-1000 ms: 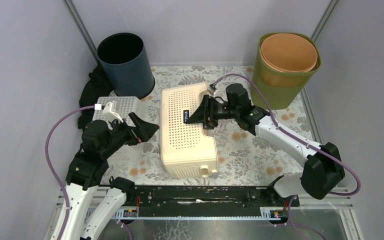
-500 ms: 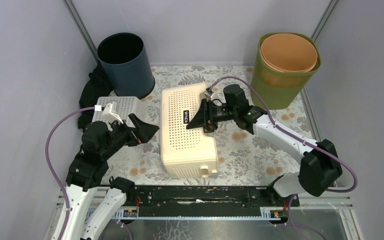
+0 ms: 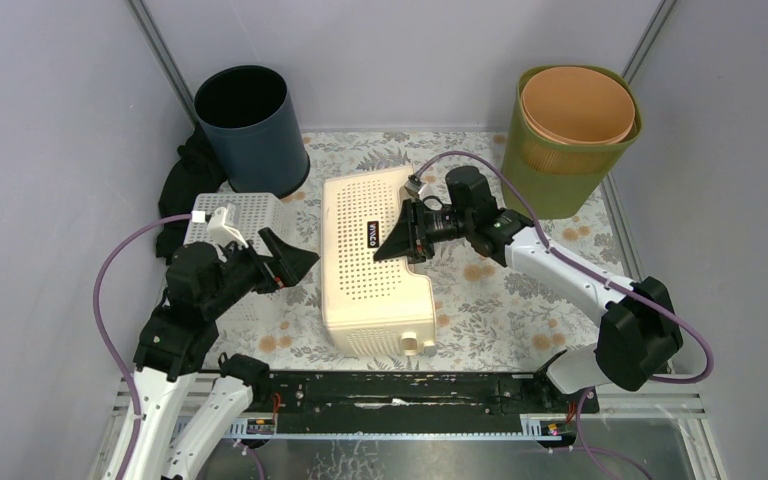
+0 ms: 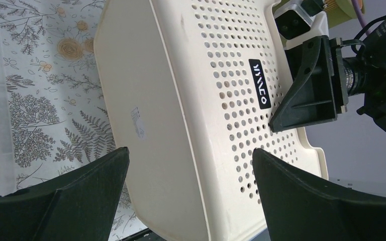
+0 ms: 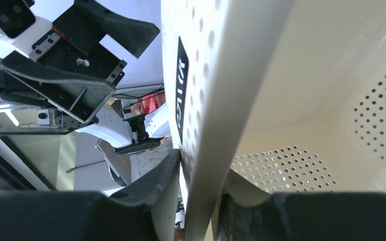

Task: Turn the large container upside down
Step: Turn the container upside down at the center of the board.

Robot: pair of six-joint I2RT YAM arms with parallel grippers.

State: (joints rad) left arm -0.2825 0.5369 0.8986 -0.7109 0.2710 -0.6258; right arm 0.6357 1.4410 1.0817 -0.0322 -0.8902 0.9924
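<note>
The large cream perforated container (image 3: 370, 270) lies tilted on the floral mat, its labelled perforated face up and its hollow toward the right. My right gripper (image 3: 407, 232) is shut on that perforated wall (image 5: 241, 75), with one finger outside and one inside (image 5: 201, 165). My left gripper (image 3: 285, 262) is open and empty just left of the container. In the left wrist view its fingers straddle the container's smooth near side (image 4: 181, 100) without touching it (image 4: 190, 153). The right gripper also shows in the left wrist view (image 4: 306, 85).
A small white perforated tray (image 3: 238, 222) lies under the left arm. A dark blue bin (image 3: 250, 125) stands at the back left beside a black cloth (image 3: 185, 175). An olive bin with an orange liner (image 3: 570, 130) stands at the back right.
My right gripper has shifted slightly toward me while holding the container's wall. The container and the left arm have barely moved.
</note>
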